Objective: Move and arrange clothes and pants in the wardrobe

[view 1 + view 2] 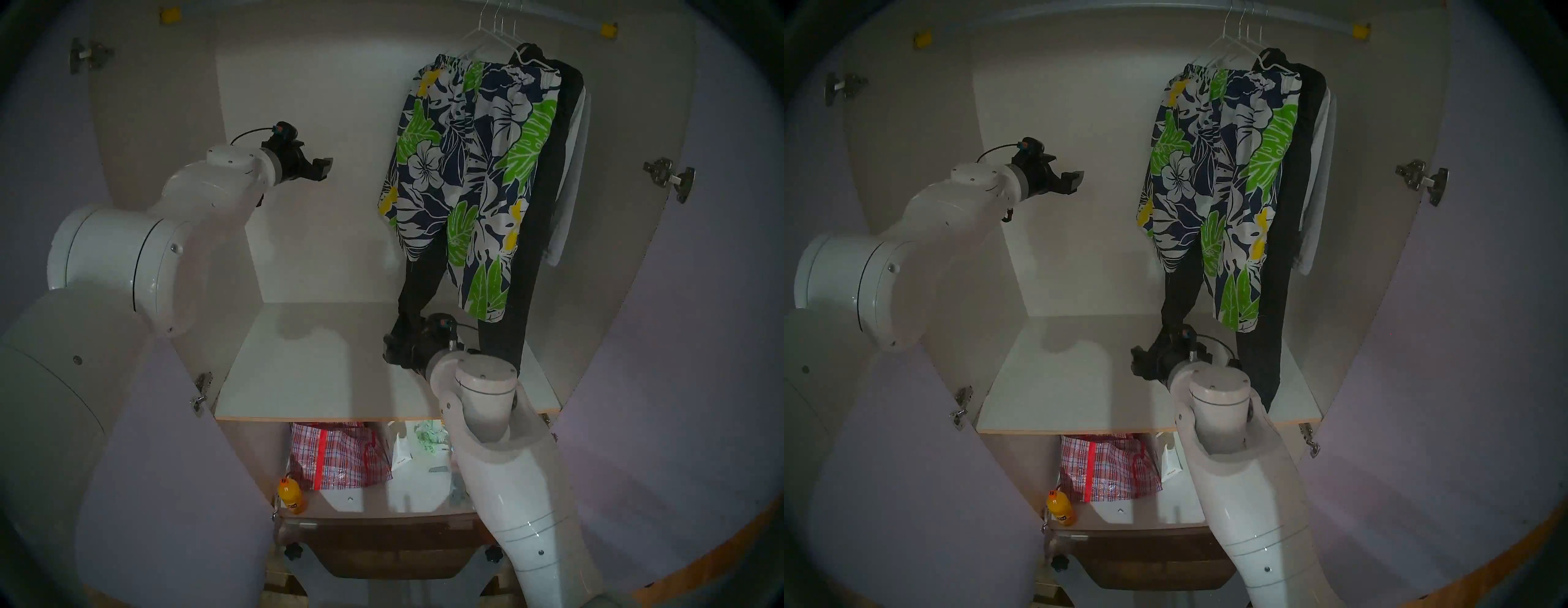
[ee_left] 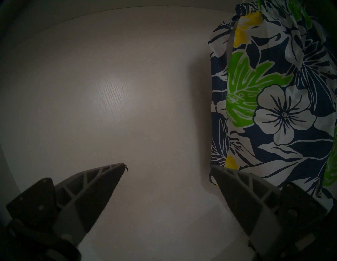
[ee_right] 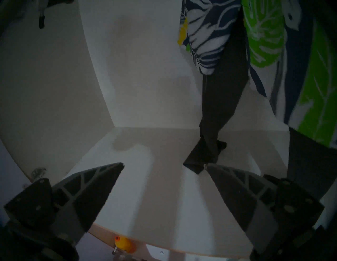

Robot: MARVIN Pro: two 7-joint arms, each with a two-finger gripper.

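Now between grasps: right gripper [image 3: 165, 166], jaws parted and empty, must next close on black trousers [image 3: 217, 113] leg hem.

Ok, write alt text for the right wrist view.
The right gripper hangs open over the white shelf, its jaws spread wide, the crumpled cuff of the black trousers resting on the shelf just beyond one jaw. The floral shorts hang above at the upper right; an orange bottle shows below the shelf edge.

Dim, soft-shadowed views with dark fisheye rims, right-wrist slightly blurred.
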